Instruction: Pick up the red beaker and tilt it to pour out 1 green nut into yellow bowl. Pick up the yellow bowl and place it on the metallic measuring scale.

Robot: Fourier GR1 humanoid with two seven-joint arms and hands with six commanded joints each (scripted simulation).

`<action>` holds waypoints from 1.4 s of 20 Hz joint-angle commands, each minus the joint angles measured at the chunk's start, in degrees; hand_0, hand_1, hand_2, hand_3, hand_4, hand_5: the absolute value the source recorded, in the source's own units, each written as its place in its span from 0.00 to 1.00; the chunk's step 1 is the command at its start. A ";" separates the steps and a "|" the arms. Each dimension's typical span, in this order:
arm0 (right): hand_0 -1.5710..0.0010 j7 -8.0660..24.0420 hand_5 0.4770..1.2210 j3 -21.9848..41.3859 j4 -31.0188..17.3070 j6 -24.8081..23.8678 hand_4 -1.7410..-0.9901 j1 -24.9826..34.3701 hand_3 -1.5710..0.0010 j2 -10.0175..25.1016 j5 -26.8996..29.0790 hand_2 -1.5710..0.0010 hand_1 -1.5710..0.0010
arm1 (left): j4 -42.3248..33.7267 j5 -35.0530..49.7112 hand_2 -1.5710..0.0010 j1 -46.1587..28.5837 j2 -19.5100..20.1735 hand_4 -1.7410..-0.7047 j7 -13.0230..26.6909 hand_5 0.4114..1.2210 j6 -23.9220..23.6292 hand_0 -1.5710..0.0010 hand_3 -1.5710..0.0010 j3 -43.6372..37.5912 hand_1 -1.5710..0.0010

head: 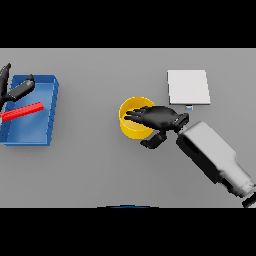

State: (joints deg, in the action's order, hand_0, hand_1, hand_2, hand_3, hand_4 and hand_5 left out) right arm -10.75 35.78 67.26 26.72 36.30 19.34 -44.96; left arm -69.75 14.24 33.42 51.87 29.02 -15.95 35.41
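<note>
The yellow bowl stands on the grey table near the middle. My right hand lies over its right rim, with straight fingers reaching across the bowl's inside. The thumb sits just outside the bowl's lower right wall, a little apart from it. The metallic scale, a flat pale square, lies behind and to the right of the bowl. A red elongated object, which I take for the red beaker, lies on its side in the blue bin. My left hand hovers open over the bin's far left corner. I see no green nut.
The blue bin takes up the table's left side. The scale's small display tab points toward my right wrist. My right forearm crosses the lower right of the table.
</note>
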 commanded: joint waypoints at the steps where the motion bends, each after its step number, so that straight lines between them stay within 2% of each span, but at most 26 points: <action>1: 1.00 0.49 0.30 0.32 -0.08 0.81 0.58 0.45 1.00 -0.01 -0.19 1.00 1.00 | 0.30 -0.15 1.00 -0.08 -0.30 0.91 -0.29 0.40 0.11 1.00 1.00 0.24 1.00; 3: 1.00 0.80 0.34 0.90 -0.96 0.28 0.58 0.59 0.99 -0.52 -0.88 1.00 1.00 | 0.45 0.00 1.00 0.30 -0.03 0.91 -0.37 0.39 0.30 1.00 1.00 -0.10 1.00; 5: 0.99 2.54 0.41 1.11 -0.92 0.94 0.54 1.21 0.94 -1.04 -1.21 0.96 0.97 | 1.27 0.05 1.00 0.83 -0.09 0.92 -1.00 0.39 0.84 1.00 1.00 -0.31 1.00; 6: 0.94 2.89 0.46 1.66 -1.31 0.78 0.50 1.30 0.90 -1.39 -1.76 0.91 0.93 | 0.29 0.05 1.00 0.92 -0.25 0.92 -0.41 0.39 0.62 1.00 1.00 -0.05 1.00; 7: 0.84 1.68 0.57 2.14 -1.87 0.67 0.47 1.32 0.84 -1.21 -2.07 0.85 0.85 | -0.06 -0.17 1.00 0.47 -0.45 0.91 -0.34 0.38 -0.08 1.00 1.00 0.17 1.00; 8: 0.68 1.58 0.66 2.22 -1.89 1.49 0.42 1.60 0.77 -1.31 -1.96 0.75 0.72 | -0.22 0.08 1.00 0.73 -0.24 0.91 0.08 0.38 -0.03 1.00 1.00 -0.12 1.00; 10: 0.43 0.42 0.78 2.21 -2.01 2.92 0.28 1.86 0.62 -0.80 -1.40 0.48 0.46 | 0.00 0.08 1.00 0.65 -0.20 0.91 -0.11 0.39 -0.23 1.00 1.00 -0.28 1.00; 11: 0.35 0.22 0.82 2.30 -2.00 3.89 0.23 1.85 0.56 -0.58 -0.93 0.39 0.37 | 0.18 0.25 1.00 0.51 0.12 0.91 -0.02 0.39 0.04 1.00 1.00 -0.43 1.00; 12: 0.28 0.79 0.86 2.41 -2.03 4.59 0.18 2.05 0.45 -0.64 -0.80 0.31 0.30 | -0.26 0.08 1.00 0.06 0.34 0.91 -0.16 0.39 -0.10 1.00 1.00 -0.23 1.00; 14: 0.18 0.56 0.91 2.18 -0.89 5.80 0.12 1.70 0.35 0.40 -0.17 0.20 0.19 | 0.03 0.15 1.00 0.70 0.23 0.91 -0.16 0.39 0.35 1.00 1.00 -0.32 1.00; 16: 0.11 2.45 0.94 2.35 -0.01 5.85 0.08 1.39 0.27 0.28 -0.11 0.16 0.12 | -0.21 0.07 1.00 0.56 0.14 0.91 -0.29 0.39 -0.04 1.00 1.00 -0.28 1.00; 19: 0.06 2.92 0.97 2.11 0.07 5.81 0.04 1.67 0.25 0.30 0.61 0.09 0.06 | -0.85 0.46 1.00 -0.19 0.43 0.90 -0.36 0.39 -0.40 1.00 1.00 -0.50 1.00; 20: 0.05 3.56 0.98 1.93 1.39 6.06 0.03 1.43 0.25 0.41 1.11 0.07 0.05 | -1.46 0.30 1.00 -0.18 0.60 0.90 0.30 0.39 -0.64 1.00 1.00 -0.32 1.00; 21: 0.04 2.78 0.98 1.76 2.35 6.31 0.03 1.47 0.24 1.17 1.47 0.08 0.04 | -1.41 0.32 1.00 -0.21 0.83 0.91 0.50 0.39 -0.39 1.00 1.00 -0.29 1.00; 23: 0.02 3.79 0.99 0.60 4.76 7.48 0.02 1.46 0.24 2.26 2.65 0.05 0.03 | -1.78 0.16 1.00 -0.32 0.95 0.91 0.37 0.39 -0.48 1.00 1.00 -0.17 1.00; 24: 0.02 5.09 0.99 0.08 6.17 8.32 0.01 1.78 0.19 2.53 3.14 0.06 0.02 | -1.92 0.28 1.00 -0.16 0.51 0.91 0.39 0.39 -0.60 1.00 1.00 -0.12 1.00; 26: 0.01 5.22 0.99 -0.72 8.15 9.97 0.01 2.54 0.12 4.44 3.90 0.04 0.01 | -2.26 -0.01 1.00 -0.24 1.28 0.91 0.27 0.38 -0.51 1.00 1.00 -0.14 1.00; 28: 0.01 6.67 1.00 -2.21 10.88 11.39 0.02 3.59 0.14 6.46 5.04 0.03 0.01 | -1.42 -0.09 1.00 -0.31 0.73 0.91 0.43 0.38 -0.58 1.00 1.00 -0.01 1.00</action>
State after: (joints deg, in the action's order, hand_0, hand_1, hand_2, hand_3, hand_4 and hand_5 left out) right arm -3.97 33.52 78.16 38.06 39.97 25.85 -39.86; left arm -71.17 14.15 33.10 52.60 29.46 -16.52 35.41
